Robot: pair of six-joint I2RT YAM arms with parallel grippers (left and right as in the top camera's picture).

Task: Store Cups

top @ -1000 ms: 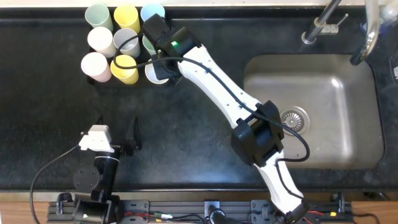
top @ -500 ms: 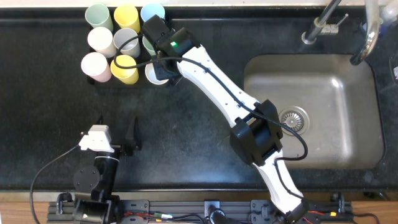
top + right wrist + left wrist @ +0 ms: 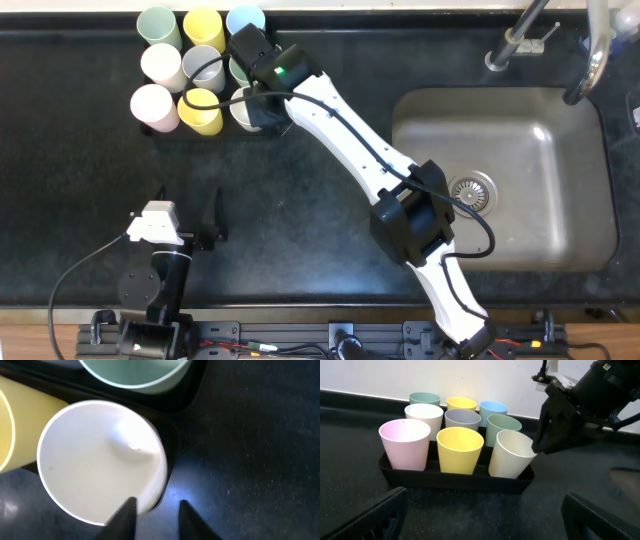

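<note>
The left gripper (image 3: pixel 485 520) sits parked on the counter (image 3: pixel 320 230), well short of the tray (image 3: pixel 455 480), with its jaws wide apart and nothing in them. All nine cups are in the tray. The front row is a pink cup (image 3: pixel 405 442), a yellow cup (image 3: pixel 460 450) and an off-white cup (image 3: pixel 512 452), which is in the tray's corner nearest the sink (image 3: pixel 530 150) and leans a bit. The right gripper (image 3: pixel 156 507) is at that cup's rim, one finger inside and one outside. Its jaws look loose, since a sliver of counter shows between the cup wall and the outer finger. Behind the front row come white, grey and green cups, then teal, yellow and blue at the tray's far edge.
</note>
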